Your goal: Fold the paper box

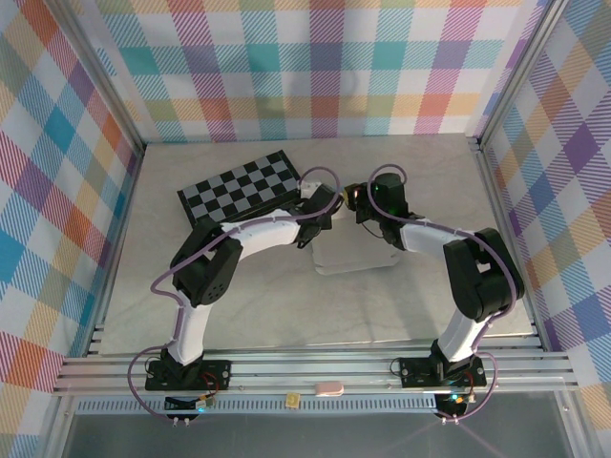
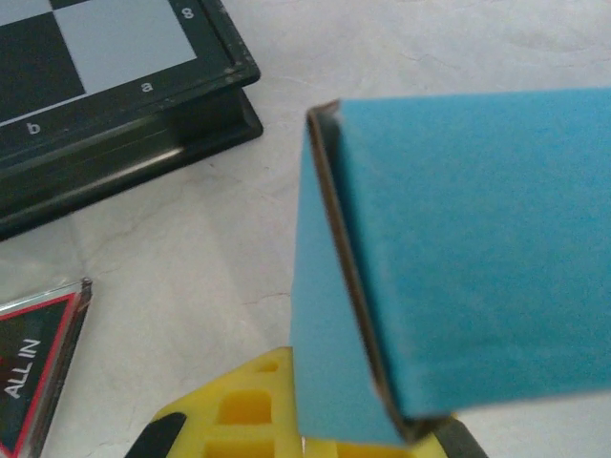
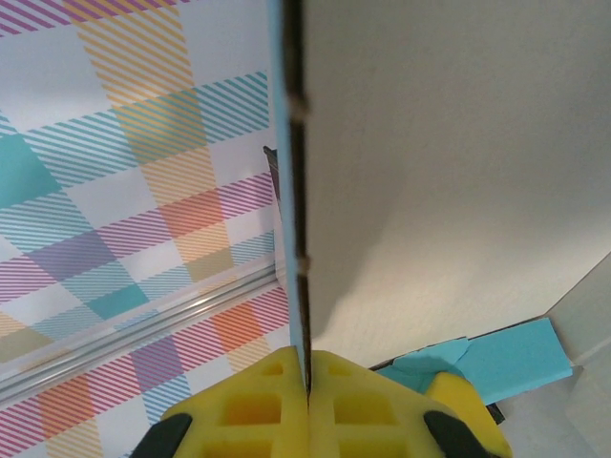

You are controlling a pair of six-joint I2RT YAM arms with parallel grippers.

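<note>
Over the table's (image 1: pixel 239 305) middle, the left gripper (image 2: pixel 334 441) and the right gripper (image 3: pixel 307 382) are both clamped on the paper box (image 2: pixel 477 248), which half hides the left fingers (image 2: pixel 239 410).

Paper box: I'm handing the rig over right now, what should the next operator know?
Left gripper: shut on the paper box, at its creased corner.
Right gripper: shut on a box panel, seen edge-on.
Box sits between both arms mid-table, near the chessboard.
Done: at least one crease formed.
Left: flaps look unclosed; finish folding, then release.
</note>
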